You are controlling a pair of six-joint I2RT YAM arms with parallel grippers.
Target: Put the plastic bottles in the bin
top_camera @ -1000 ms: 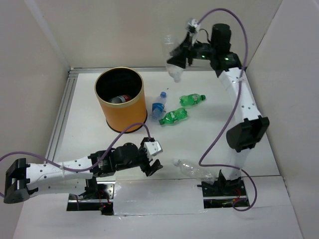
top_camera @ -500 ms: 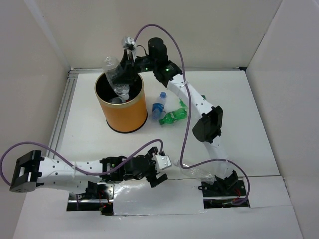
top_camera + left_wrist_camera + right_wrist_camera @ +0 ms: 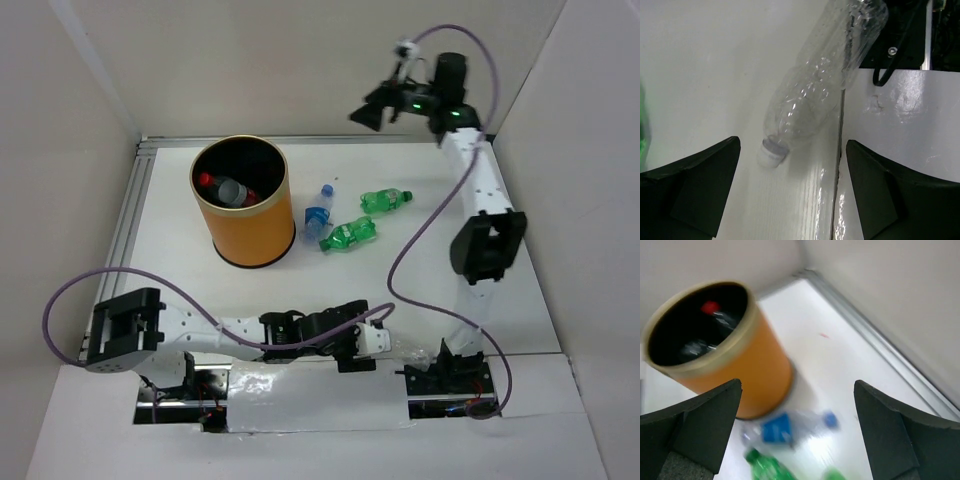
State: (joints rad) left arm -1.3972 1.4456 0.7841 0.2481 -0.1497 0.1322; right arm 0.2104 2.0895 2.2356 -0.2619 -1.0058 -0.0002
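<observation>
The orange bin (image 3: 250, 235) stands at the back left, holding a red-capped bottle (image 3: 207, 181) and a clear one (image 3: 233, 190). To its right on the table lie a blue-label bottle (image 3: 318, 212) and two green bottles (image 3: 385, 200) (image 3: 348, 234). My right gripper (image 3: 372, 112) hangs open and empty, high by the back wall; its view looks down on the bin (image 3: 740, 370) and the blue-label bottle (image 3: 785, 430). My left gripper (image 3: 365, 348) is low at the near edge, open. A plain clear bottle (image 3: 825, 85) lies just ahead of its fingers (image 3: 695, 185), white cap (image 3: 771, 152) pointing at them.
White walls close the table in at the back and both sides. A metal rail (image 3: 125, 225) runs along the left edge. The right arm's base with its cables (image 3: 450, 375) sits just beyond the clear bottle, beside a seam in the table (image 3: 840, 150).
My right gripper let the clear bottle go into the bin, opened, and swung back to the right. My left arm reached right along the near edge toward the lying clear bottle and opened wider.
</observation>
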